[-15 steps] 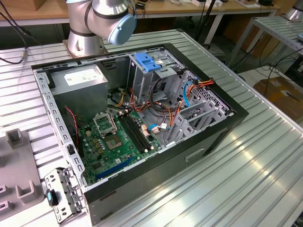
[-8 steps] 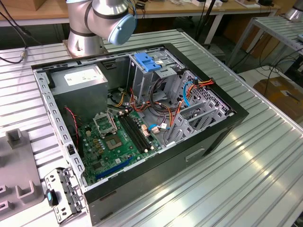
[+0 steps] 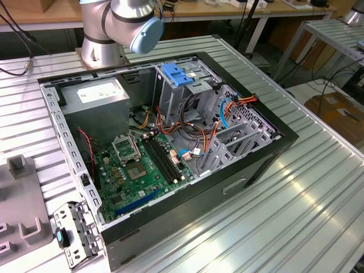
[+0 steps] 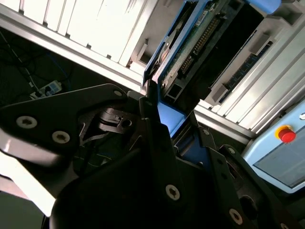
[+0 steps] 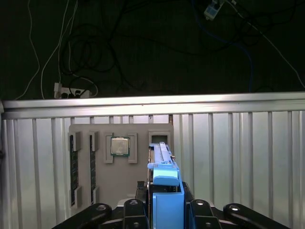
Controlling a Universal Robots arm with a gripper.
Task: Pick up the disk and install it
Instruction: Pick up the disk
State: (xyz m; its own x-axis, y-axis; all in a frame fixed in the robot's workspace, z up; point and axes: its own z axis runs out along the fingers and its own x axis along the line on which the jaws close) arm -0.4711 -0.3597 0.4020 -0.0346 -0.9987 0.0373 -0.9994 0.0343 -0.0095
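The jaws are clamped on the disk (image 5: 165,191), which stands edge-on between them; the second wrist view shows the disk's (image 4: 188,52) green circuit board. Beyond it a grey holder plate (image 5: 121,186) on the ribbed table (image 5: 238,157) bears a processor chip (image 5: 119,146) and memory sticks (image 5: 74,167). The open computer case (image 3: 227,190) lies in the exterior view

In the exterior view the robot arm (image 3: 119,25) is cut off by the top edge above its blue-capped joint. In the second wrist view the disk (image 4: 190,43) runs out past the top edge, its near end hidden behind the black fingers of the gripper (image 4: 170,119).
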